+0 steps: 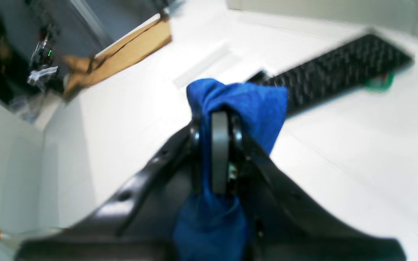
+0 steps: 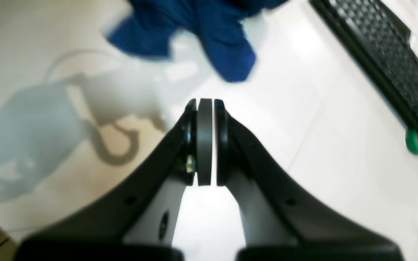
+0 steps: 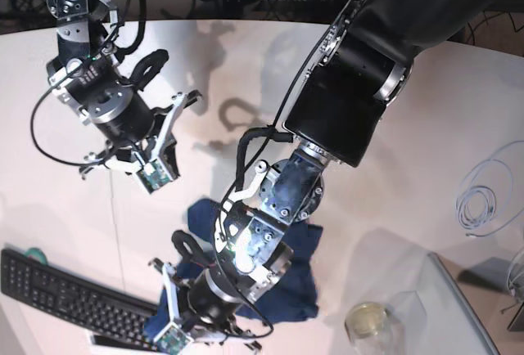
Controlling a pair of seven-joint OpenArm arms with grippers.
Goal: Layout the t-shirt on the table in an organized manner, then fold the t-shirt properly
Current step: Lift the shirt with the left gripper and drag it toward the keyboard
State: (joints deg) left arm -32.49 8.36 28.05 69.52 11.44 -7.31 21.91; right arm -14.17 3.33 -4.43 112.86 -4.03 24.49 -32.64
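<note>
**Left hand grips bunched shirt**

The left hand (image 1: 219, 119) is clamped on a fold of the t-shirt (image 3: 299, 249), which lies crumpled on the counter (image 3: 393, 175) beside the keyboard (image 3: 70, 294). The right hand (image 2: 204, 108) hovers pinched together, holding nothing.

Black arms, grey-padded end effectors.
</note>
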